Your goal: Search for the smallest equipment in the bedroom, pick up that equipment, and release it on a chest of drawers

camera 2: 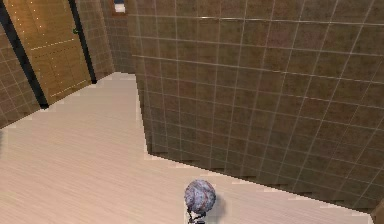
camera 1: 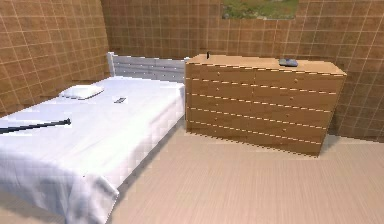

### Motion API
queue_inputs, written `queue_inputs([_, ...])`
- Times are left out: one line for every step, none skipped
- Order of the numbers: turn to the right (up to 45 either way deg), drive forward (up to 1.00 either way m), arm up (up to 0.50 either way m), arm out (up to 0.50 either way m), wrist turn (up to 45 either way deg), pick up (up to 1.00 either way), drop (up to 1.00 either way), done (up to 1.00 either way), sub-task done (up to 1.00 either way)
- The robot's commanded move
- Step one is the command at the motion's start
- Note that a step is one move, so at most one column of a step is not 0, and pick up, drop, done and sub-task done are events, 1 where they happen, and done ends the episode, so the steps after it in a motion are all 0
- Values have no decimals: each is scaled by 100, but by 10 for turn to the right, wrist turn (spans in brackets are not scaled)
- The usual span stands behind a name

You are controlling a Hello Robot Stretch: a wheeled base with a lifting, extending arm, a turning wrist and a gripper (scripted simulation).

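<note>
How the gripper's jaws stand, I cannot tell

Nearest, at the bottom of the arm side view, a grey rounded thing (camera 2: pixel 200 198) shows over the pale plank floor (camera 2: pixel 80 160), at my dark gripper just below it. Behind it a brown tiled wall (camera 2: pixel 260 90) juts out to a corner, and beyond that corner, at the view's upper left, stands a wooden door (camera 2: pixel 48 45) in a dark frame.

Ahead, in the forward view, a bed (camera 1: pixel 100 140) with a white sheet fills the left side, its white headboard (camera 1: pixel 145 66) against the tiled wall. A pillow (camera 1: pixel 81 91) lies near the head, with a small flat thing (camera 1: pixel 120 100) on the sheet just beside it. A long dark bat (camera 1: pixel 35 126) lies across the bed at the view's left edge, well apart from the pillow. Which of these is the smallest equipment I cannot tell.

Right of the bed, touching or nearly touching it, stands the wooden chest of drawers (camera 1: pixel 260 105). On its top, toward the right, lies a small dark thing (camera 1: pixel 288 63). A picture (camera 1: pixel 260 8) hangs on the wall above it
</note>
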Motion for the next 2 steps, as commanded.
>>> queue_inputs([0, 0, 50, 0, 0, 0, 0, 0, 0])
queue_inputs([0, 0, 42, 0, 0, 0, 0, 0, 0])
